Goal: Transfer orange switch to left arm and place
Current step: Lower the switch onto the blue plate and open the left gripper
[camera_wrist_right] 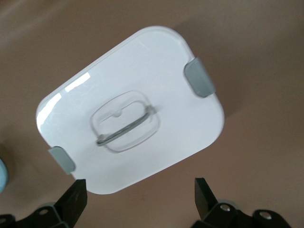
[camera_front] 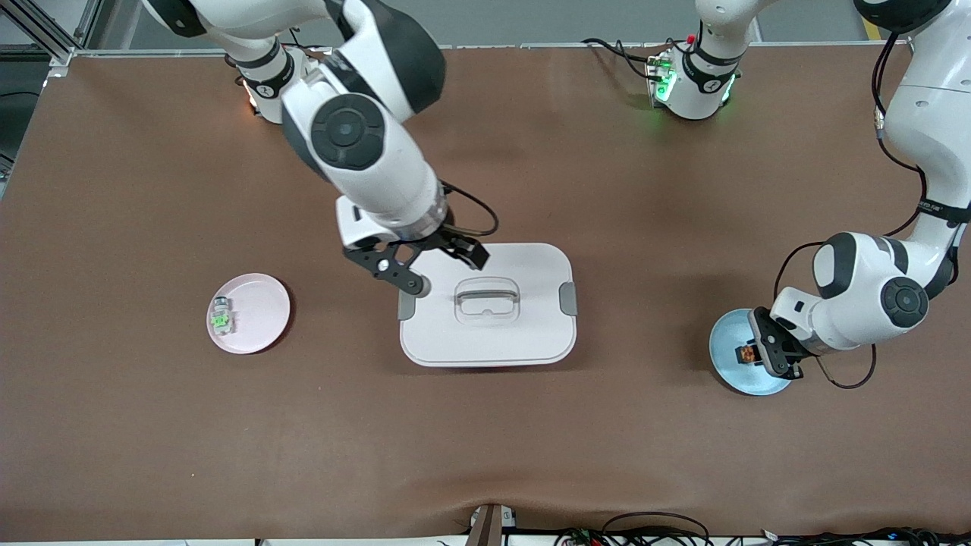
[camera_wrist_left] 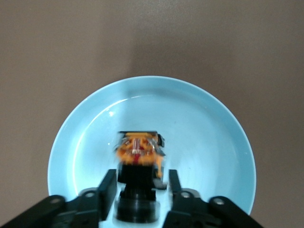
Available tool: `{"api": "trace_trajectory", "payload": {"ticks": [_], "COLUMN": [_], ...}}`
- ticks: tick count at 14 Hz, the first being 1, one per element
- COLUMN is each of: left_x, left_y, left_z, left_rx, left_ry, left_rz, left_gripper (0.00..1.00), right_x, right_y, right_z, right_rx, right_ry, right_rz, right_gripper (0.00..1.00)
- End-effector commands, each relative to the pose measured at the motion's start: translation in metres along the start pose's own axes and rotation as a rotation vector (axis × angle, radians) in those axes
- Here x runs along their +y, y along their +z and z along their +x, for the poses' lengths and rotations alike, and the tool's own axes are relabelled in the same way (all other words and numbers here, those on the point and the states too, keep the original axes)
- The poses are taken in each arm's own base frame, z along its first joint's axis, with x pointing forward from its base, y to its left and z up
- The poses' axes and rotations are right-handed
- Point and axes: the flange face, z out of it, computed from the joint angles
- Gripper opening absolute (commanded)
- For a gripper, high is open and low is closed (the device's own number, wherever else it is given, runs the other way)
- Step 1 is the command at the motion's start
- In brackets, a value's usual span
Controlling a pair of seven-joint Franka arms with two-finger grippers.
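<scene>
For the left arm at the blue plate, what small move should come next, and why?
Probably lift the open left gripper away from the orange switch. Its fingers straddle the switch over the blue plate with gaps on both sides, so nothing looks gripped. The right gripper is moving, open, over the box.

Glossy plastic box (camera_front: 523, 334), matt tablecloth (camera_front: 152, 425).

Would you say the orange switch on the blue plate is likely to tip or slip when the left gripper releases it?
The orange switch looks small, blocky and rigid, so it is probably light and will not flex. It lies flat on its long side, so it is unlikely to tip if nudged off-centre. The blue plate is glossy, so it could slide there between the left gripper fingers.
</scene>
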Motion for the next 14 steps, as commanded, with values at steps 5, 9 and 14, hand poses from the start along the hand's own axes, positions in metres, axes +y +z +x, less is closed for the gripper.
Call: {"api": "trace_trajectory", "payload": {"ticks": [5,9,14], "left_x": [-0.008,-0.009,0.004], "left_y": [-0.045,-0.109,-0.189], "left_z": [0.001,0.014,0.023], "left_rx": [-0.026,-0.052,0.015], "left_ry": [-0.188,-0.482,-0.960], "left_rz": [0.056,0.106,0.074], "left_gripper": [1.00,1.00,1.00], "right_x": [0.109,0.166,0.234], "right_y": [-0.076,-0.099,-0.116], "right_z": [0.084,0.120,0.171], "right_rx": [0.001,-0.037,-0.062], "right_ry": [-0.338,-0.420,-0.454], "right_rz": [-0.095,-0.145,-0.138], "right_gripper": [1.00,1.00,1.00]}}
